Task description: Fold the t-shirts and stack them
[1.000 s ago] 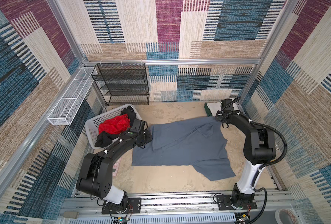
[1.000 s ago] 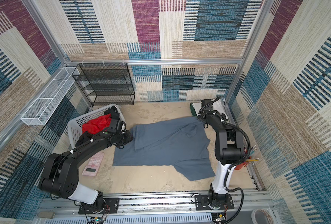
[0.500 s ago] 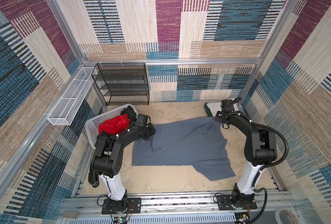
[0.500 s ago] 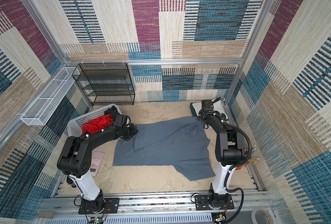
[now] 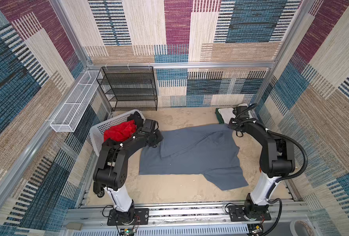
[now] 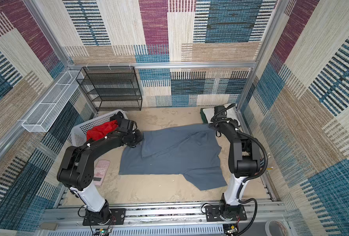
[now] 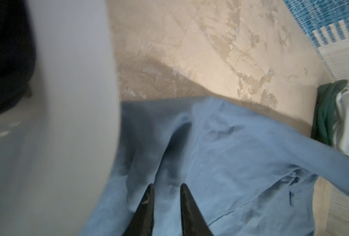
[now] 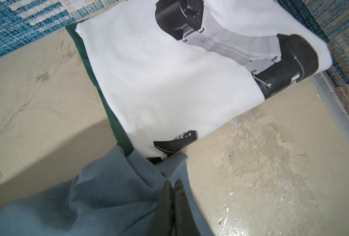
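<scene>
The slate-grey t-shirt (image 5: 200, 155) (image 6: 179, 155) lies spread on the sandy table, and a flap is folded over near its left edge. At its far-left corner, beside the basket, my left gripper (image 5: 158, 139) (image 7: 167, 186) is open over the grey cloth (image 7: 241, 163), holding nothing. My right gripper (image 5: 231, 125) (image 8: 172, 181) is shut on the shirt's far-right corner (image 8: 87, 204). Just beyond that corner the folded white t-shirt with black patches (image 8: 169, 81) (image 5: 225, 112) rests on the dark green t-shirt (image 8: 112, 114) (image 7: 325, 114).
A white perforated basket (image 5: 106, 126) with red cloth (image 5: 120, 131) and dark cloth stands at the back left, close to my left arm. A black mesh rack (image 5: 128, 90) stands against the back wall, and a white wire tray (image 5: 73, 110) hangs on the left wall. A pink flat object (image 6: 101, 169) lies beneath my left arm.
My left arm has raised its elbow and its gripper is still by the shirt's far-left corner. The right arm has not moved.
</scene>
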Controlling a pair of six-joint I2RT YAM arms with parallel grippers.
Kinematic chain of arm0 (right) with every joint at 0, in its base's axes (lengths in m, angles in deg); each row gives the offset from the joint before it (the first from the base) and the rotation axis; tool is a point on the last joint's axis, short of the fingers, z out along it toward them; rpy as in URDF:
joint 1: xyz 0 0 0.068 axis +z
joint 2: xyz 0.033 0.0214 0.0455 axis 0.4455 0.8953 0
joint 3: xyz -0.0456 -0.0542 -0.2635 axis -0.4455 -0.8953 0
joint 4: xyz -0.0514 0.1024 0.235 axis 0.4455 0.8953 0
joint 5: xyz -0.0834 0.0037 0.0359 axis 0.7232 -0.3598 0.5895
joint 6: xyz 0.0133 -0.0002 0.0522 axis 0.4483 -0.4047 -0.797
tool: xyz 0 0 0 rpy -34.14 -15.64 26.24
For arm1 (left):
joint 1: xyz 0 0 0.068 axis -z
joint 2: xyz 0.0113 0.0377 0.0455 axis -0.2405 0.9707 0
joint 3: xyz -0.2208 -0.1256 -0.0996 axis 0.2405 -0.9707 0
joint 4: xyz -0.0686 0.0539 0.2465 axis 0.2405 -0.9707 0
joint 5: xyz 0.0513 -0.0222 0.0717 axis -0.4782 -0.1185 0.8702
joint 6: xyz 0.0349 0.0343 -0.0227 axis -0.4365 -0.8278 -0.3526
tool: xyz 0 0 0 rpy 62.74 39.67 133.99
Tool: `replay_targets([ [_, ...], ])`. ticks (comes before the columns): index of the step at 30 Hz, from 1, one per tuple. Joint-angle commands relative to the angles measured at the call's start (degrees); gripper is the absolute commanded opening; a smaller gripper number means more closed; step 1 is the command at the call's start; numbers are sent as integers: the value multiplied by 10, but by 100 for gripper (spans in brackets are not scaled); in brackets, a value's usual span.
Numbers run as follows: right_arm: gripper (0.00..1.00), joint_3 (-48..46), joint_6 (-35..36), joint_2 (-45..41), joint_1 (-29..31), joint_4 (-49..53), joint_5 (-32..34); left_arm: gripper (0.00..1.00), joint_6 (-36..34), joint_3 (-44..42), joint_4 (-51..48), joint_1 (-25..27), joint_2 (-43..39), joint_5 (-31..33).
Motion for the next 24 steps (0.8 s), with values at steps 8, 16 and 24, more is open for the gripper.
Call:
replay_targets([
  [8,0,-6,-4,-9,-2,-5,-8,34,25,-52,44,-4,14,-6],
  [16,0,-6,-3,-3,-2,-4,-14,36,42,-43,71,-11,48,-10],
  [24,0,-1,-8,2,-3,-9,-28,20,33,-26,70,-12,60,-9],
])
